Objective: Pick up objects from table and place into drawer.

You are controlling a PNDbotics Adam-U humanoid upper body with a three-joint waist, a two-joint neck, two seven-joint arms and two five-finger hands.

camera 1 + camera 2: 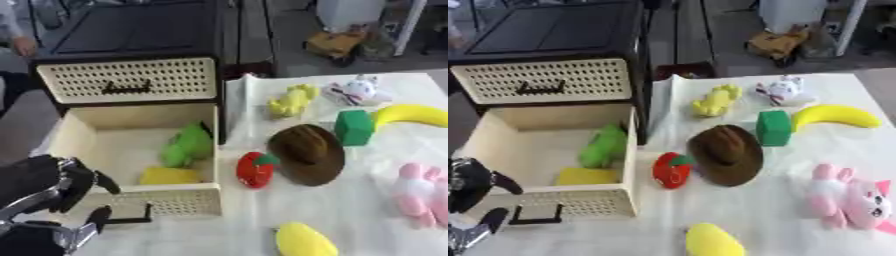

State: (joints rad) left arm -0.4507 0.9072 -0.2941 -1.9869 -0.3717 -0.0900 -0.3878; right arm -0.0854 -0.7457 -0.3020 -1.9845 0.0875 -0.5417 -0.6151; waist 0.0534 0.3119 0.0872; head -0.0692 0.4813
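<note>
At the near left corner my left hand (52,187) hangs beside the open drawer's (92,135) front, fingers curled and grasping nothing; its black handle (131,218) sits just right of them. My right hand shows in neither view. Inside the drawer lie a green toy (186,146) and a yellow piece (171,176), with bare floor on their left. Right of it on the desk (772,220) wait the round red fruit (255,169), brown hat (308,153), green block (353,127), banana (415,115) and pink plush (846,198).
</note>
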